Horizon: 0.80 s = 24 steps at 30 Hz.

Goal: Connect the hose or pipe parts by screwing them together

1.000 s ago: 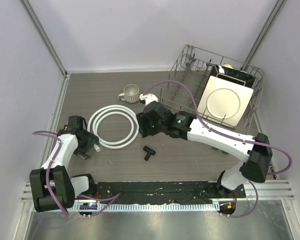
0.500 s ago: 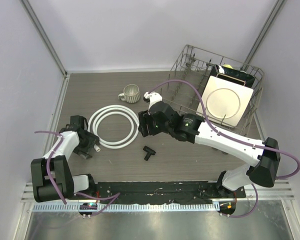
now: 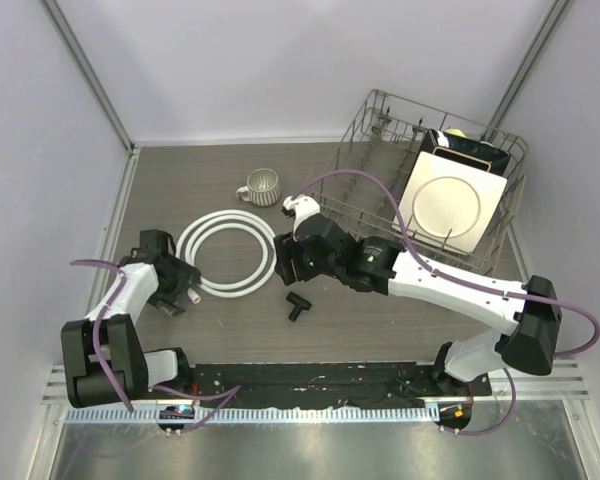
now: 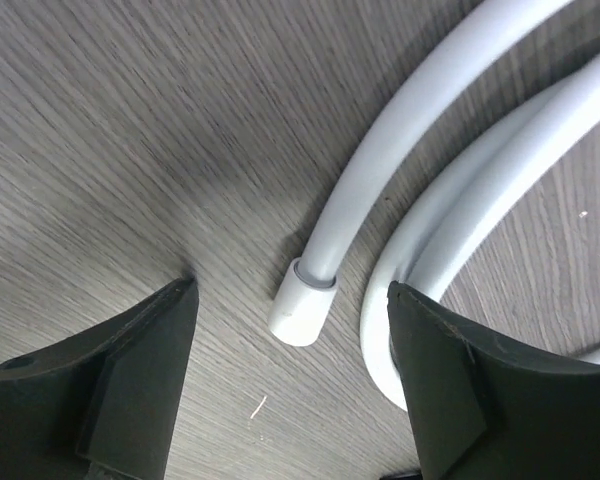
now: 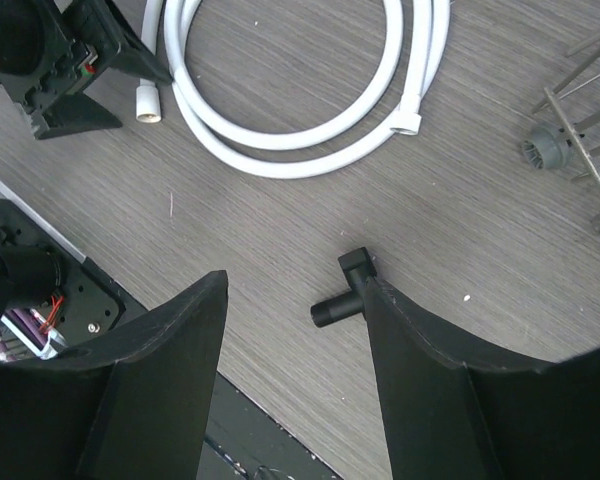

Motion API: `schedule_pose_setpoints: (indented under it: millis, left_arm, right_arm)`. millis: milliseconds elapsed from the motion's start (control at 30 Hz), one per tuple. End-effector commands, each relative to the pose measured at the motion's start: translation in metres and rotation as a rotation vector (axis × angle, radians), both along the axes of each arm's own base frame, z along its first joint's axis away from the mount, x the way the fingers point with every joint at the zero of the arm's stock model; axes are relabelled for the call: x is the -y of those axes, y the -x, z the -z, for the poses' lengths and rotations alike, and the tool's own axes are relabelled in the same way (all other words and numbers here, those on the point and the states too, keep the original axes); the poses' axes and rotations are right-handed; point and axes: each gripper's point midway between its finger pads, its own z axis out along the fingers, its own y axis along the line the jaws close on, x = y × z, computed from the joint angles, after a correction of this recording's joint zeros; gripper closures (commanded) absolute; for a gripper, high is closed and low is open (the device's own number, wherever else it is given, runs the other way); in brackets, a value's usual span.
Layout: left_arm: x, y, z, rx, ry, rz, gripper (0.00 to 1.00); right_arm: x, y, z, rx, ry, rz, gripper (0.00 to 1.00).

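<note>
Hose (image 3: pixel 226 216) lies coiled on the desk (image 3: pixel 180 180); we see our left fingers (image 4: pixel 130 370) released either side of its end nut (image 4: pixel 302 305). Our right fingers (image 5: pixel 160 380), also released, hang above the black T-fitting (image 5: pixel 338 304).

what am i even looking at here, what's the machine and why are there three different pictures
Two robot arms are bolted to the near edge of a table, each ending in a two-finger claw. The wide picture comes from a fixed camera above and behind them; the other two come from wrist cameras, so the dark shapes below are each arm's own fingers. On the table lie a coiled white hose, a black T-shaped fitting, a grey mug and a dish rack holding a plate. The left claw is open over the hose's end nut; the right claw is open above the fitting. Neither holds anything.
</note>
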Motion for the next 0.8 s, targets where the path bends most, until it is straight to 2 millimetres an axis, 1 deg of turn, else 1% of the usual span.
schedule_pose_setpoints:
  millis: [0, 33, 67, 100, 133, 167, 200, 233, 267, 300, 333, 367, 400, 433, 500, 533, 567, 600, 633, 667, 700, 733, 767]
  left_arm:
    - [-0.005, -0.015, -0.023, 0.111, -0.058, 0.091, 0.18]
    - [-0.001, -0.021, -0.039, 0.175, -0.084, 0.160, 0.18]
    - [0.004, -0.024, -0.047, 0.206, -0.095, 0.192, 0.18]
    - [0.008, -0.026, -0.055, 0.241, -0.112, 0.217, 0.19]
    - [0.022, -0.029, -0.070, 0.302, -0.145, 0.282, 0.20]
    - [0.030, -0.029, -0.077, 0.329, -0.155, 0.306, 0.21]
    - [0.041, -0.030, -0.084, 0.360, -0.160, 0.350, 0.21]
    - [0.065, -0.027, -0.088, 0.392, -0.152, 0.452, 0.21]
    - [0.076, -0.030, -0.099, 0.459, -0.160, 0.505, 0.23]
    - [0.087, -0.029, -0.101, 0.487, -0.154, 0.548, 0.25]
    - [0.104, -0.023, -0.098, 0.501, -0.139, 0.623, 0.26]
    - [0.118, -0.025, -0.101, 0.537, -0.118, 0.680, 0.27]
    - [0.126, -0.023, -0.098, 0.538, -0.106, 0.713, 0.27]
    - [0.140, -0.017, -0.095, 0.536, -0.087, 0.770, 0.27]
    - [0.159, -0.015, -0.088, 0.529, -0.074, 0.838, 0.27]
    - [0.175, -0.007, -0.085, 0.536, -0.068, 0.900, 0.27]
    - [0.187, -0.009, -0.087, 0.573, -0.060, 0.928, 0.27]
    - [0.197, -0.006, -0.081, 0.571, -0.054, 0.960, 0.27]
    - [0.214, -0.002, -0.083, 0.605, -0.035, 1.007, 0.27]
    - [0.222, 0.001, -0.081, 0.607, -0.030, 1.029, 0.27]
    - [0.226, 0.001, -0.072, 0.582, -0.045, 1.036, 0.27]
    - [0.231, 0.007, -0.067, 0.565, -0.049, 1.054, 0.28]
    - [0.235, 0.010, -0.064, 0.558, -0.051, 1.058, 0.29]
  right_arm:
    - [-0.002, 0.003, 0.008, 0.028, 0.041, 0.011, 0.37]
    - [0.004, 0.003, 0.011, 0.020, 0.058, 0.030, 0.38]
    - [0.005, 0.005, 0.014, 0.004, 0.053, 0.040, 0.37]
    - [0.008, 0.008, 0.009, 0.000, 0.040, 0.043, 0.37]
    - [0.010, 0.011, 0.008, -0.012, 0.035, 0.037, 0.38]
    - [0.011, 0.013, 0.005, -0.015, 0.027, 0.031, 0.37]
    - [0.015, 0.016, -0.005, -0.007, 0.006, 0.026, 0.37]
    - [0.019, 0.017, -0.007, -0.003, 0.005, 0.033, 0.37]
    - [0.024, 0.018, -0.013, 0.006, -0.008, 0.041, 0.37]
    - [0.028, 0.018, -0.019, 0.016, -0.025, 0.057, 0.37]
    - [0.037, 0.018, -0.031, 0.038, -0.053, 0.078, 0.37]
    - [0.042, 0.018, -0.038, 0.051, -0.067, 0.091, 0.37]
    - [0.046, 0.018, -0.044, 0.059, -0.082, 0.101, 0.37]
    - [0.055, 0.021, -0.055, 0.080, -0.109, 0.105, 0.37]
    - [0.062, 0.024, -0.066, 0.108, -0.153, 0.105, 0.37]
    - [0.064, 0.024, -0.073, 0.128, -0.187, 0.109, 0.37]
    - [0.073, 0.026, -0.080, 0.146, -0.216, 0.120, 0.37]
    - [0.076, 0.026, -0.082, 0.154, -0.227, 0.130, 0.37]
    - [0.080, 0.026, -0.082, 0.156, -0.231, 0.139, 0.37]
    - [0.084, 0.027, -0.088, 0.164, -0.245, 0.146, 0.37]
    - [0.085, 0.027, -0.088, 0.166, -0.244, 0.150, 0.37]
    - [0.087, 0.028, -0.087, 0.165, -0.242, 0.150, 0.37]
    - [0.088, 0.029, -0.089, 0.165, -0.248, 0.148, 0.37]
